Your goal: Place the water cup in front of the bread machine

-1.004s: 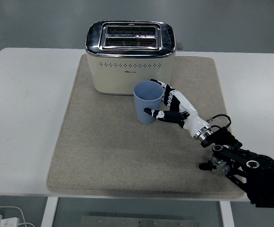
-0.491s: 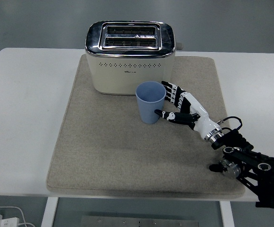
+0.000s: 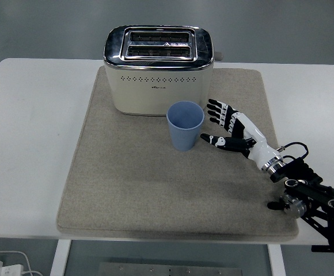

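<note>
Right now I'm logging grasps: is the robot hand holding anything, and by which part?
Nothing is held. The right robot hand is open with fingers spread, apart from the blue cup, which stands upright on the mat.

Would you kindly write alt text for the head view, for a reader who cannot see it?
A blue cup stands upright on a grey mat just in front of a cream toaster, on a white table. The robot's right hand, fingers spread, sits beside the cup without touching it.
</note>
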Robot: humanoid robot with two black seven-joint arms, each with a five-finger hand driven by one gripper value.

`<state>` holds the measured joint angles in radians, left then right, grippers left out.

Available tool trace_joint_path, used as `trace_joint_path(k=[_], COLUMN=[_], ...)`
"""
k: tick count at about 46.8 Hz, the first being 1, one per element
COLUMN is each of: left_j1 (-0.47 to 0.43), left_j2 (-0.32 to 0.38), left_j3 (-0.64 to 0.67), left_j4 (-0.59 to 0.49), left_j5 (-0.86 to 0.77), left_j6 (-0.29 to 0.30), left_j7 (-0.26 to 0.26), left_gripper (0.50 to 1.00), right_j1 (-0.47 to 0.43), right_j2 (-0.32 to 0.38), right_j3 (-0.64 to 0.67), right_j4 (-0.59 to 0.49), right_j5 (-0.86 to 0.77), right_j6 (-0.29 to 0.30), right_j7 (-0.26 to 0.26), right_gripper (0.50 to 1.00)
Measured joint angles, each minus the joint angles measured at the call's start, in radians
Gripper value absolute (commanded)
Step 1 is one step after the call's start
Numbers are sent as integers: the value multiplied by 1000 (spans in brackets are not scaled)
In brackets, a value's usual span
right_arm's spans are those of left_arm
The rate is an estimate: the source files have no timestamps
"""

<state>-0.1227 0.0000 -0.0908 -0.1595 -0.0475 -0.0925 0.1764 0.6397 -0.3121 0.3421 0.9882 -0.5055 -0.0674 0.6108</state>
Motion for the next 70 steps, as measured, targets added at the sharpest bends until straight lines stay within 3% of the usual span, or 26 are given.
trace_joint_path(k=[6,16,29,40,52,59,70], left_j1=[0,0,0,0,0,0,1], left_j2=[0,0,0,0,0,0,0], left_j3=[0,0,2,1,2,2,2], left_j4=[0,0,-12,-10,-11,-12,-11], left_j5=[0,0,0,0,0,0,0], left_j6=[0,1,0,1,1,1,1], left_j7=[0,0,0,0,0,0,0], left_gripper=[1000,1000,1000,1000,1000,1000,1000], right_j1=[2,16,77,153,233,246,247], right_j2=[-27,-92,-158,-146,-90,-32,-21], right_j3=[5,60,63,78,73,77,83], right_j4=[0,-12,-17,-18,-79,-162,-181], right_j5=[29,108,251,391,507,513,514], right_j6=[2,65,102,101,92,101,133], right_j7=[0,0,0,-105,-279,-285,-285], right_gripper=[930,930,930,928,930,930,930])
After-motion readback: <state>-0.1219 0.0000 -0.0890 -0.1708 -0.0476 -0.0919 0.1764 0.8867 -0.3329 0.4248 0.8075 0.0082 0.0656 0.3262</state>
